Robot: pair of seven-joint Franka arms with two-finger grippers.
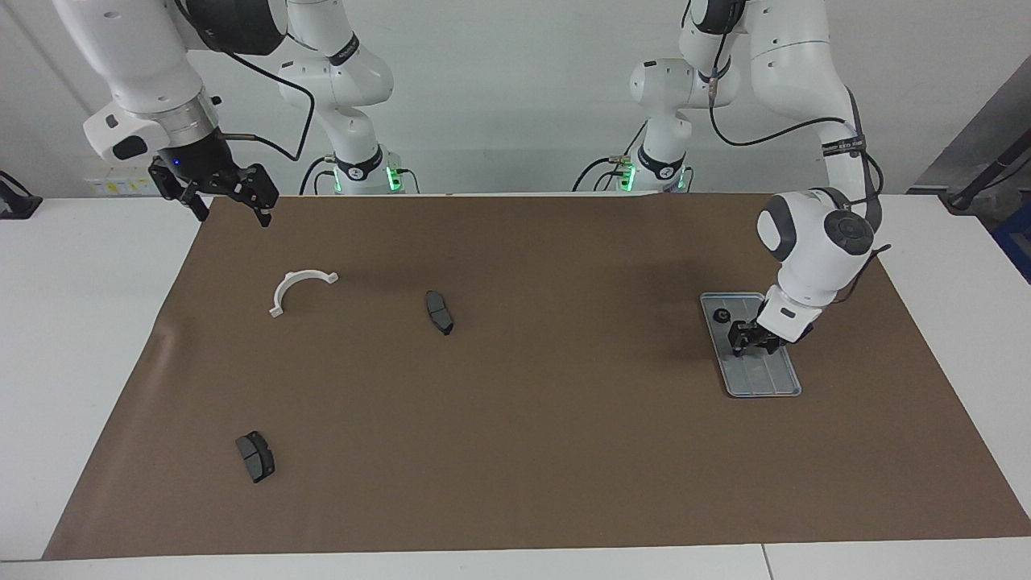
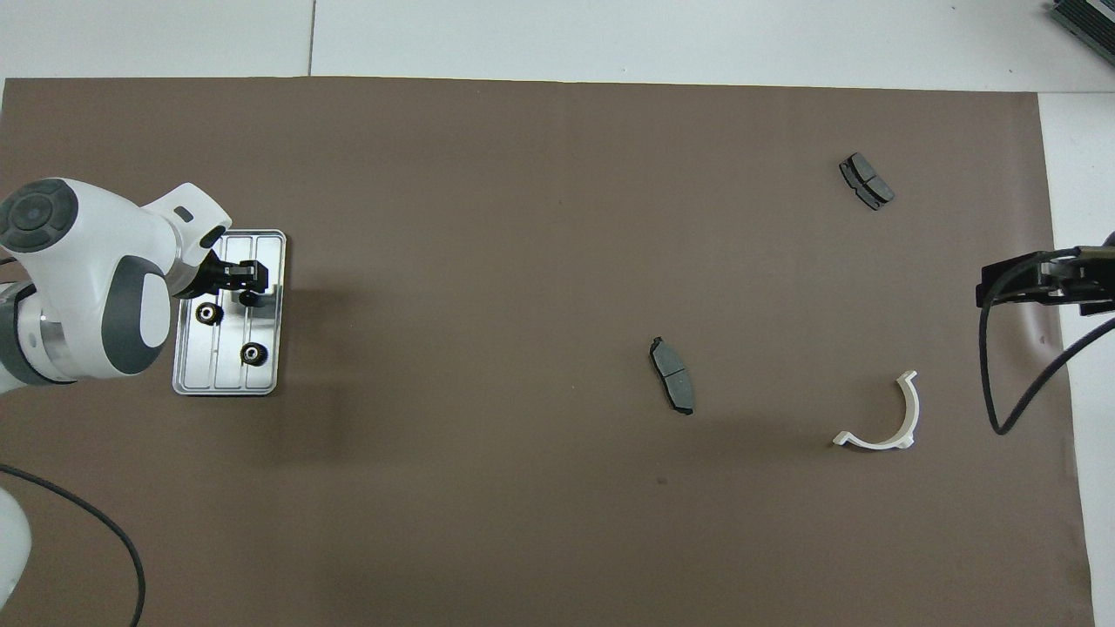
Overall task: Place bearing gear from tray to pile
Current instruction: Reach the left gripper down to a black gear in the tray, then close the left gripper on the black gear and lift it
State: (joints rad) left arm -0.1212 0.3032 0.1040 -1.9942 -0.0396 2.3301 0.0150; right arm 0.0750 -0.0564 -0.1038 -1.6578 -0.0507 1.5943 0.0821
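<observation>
1. Tray, toward left arm's end of table: silver-grey metal, rounded corners, raised rim, lengthwise ridges. Holds small dark bearing gears.
2. Gear nearest robots: round, dark, toothed edge, pale bore at centre. Lies flat on tray, free.
3. Second gear: same look, a little farther from robots, just beside left gripper.
4. Possibly a third dark part under the fingertips; hidden, cannot confirm.
5. Handling (judgement): prob. steel, so stiff, dense for its size, smooth, slippery on ridged metal. Not fragile. Pinch across outer rim, fingers low, centred over bore; off-centre grip likely to make it skid or flip.
6. Left gripper: down at tray level over tray's middle. Partly open; whether closing: cannot tell.
7. Pile, toward right arm's end: brake pad, white half-ring bracket, second brake pad farthest out. Parts well apart.
8. Right gripper: raised over mat edge, waiting, fingers spread, nothing held.
</observation>
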